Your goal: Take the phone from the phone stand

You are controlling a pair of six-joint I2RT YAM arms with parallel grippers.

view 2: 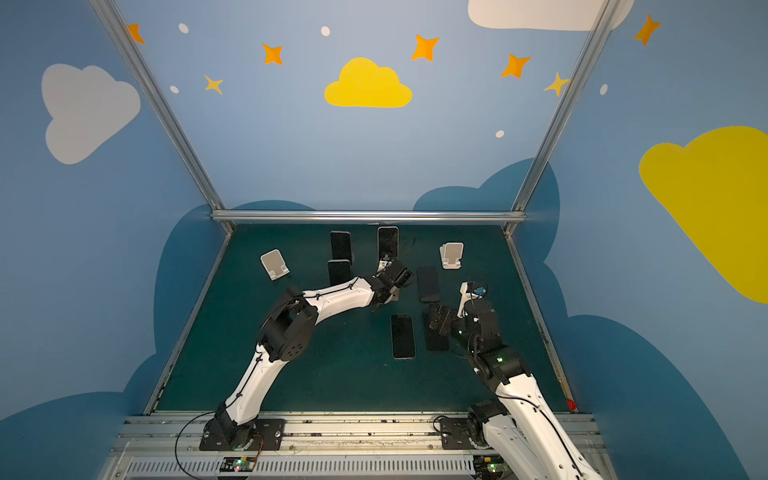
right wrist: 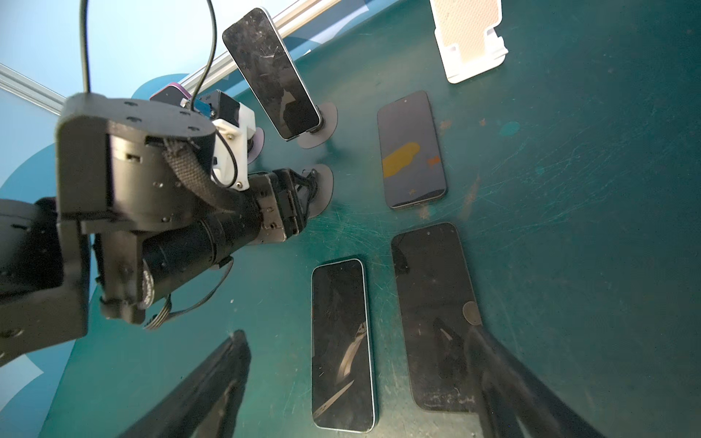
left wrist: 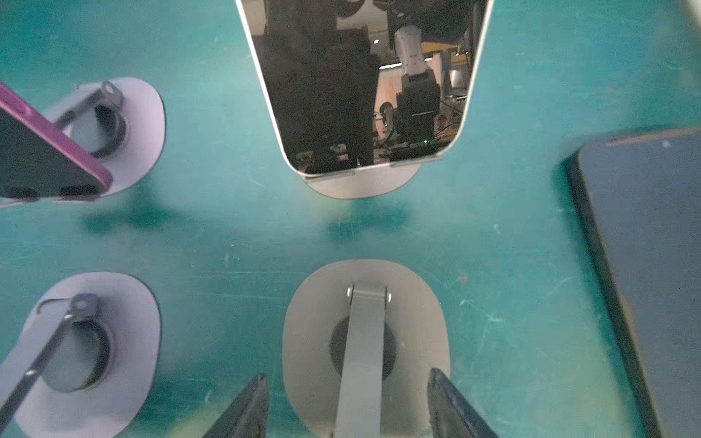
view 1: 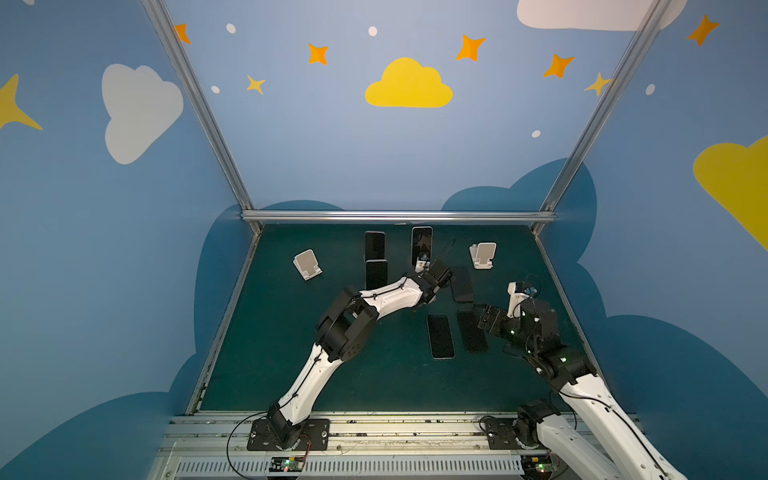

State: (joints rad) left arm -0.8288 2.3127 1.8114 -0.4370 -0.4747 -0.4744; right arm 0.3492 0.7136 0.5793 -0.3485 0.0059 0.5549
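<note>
Left wrist view shows the left gripper (left wrist: 347, 377), jaws a little apart, around an empty stand (left wrist: 417, 303), the phone (left wrist: 341, 94) propped on its phone stand (left wrist: 360, 186) just ahead, while the right gripper (right wrist: 354, 332) hangs wide, holding nothing

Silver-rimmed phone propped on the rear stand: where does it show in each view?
Top view: silver-rimmed phone at the rear middle, propped.
Top view: same spot.
Left wrist: beyond the empty stand.
Right wrist: past the left gripper.
Landmark: the flat dark phone beside it, in all four.
</note>
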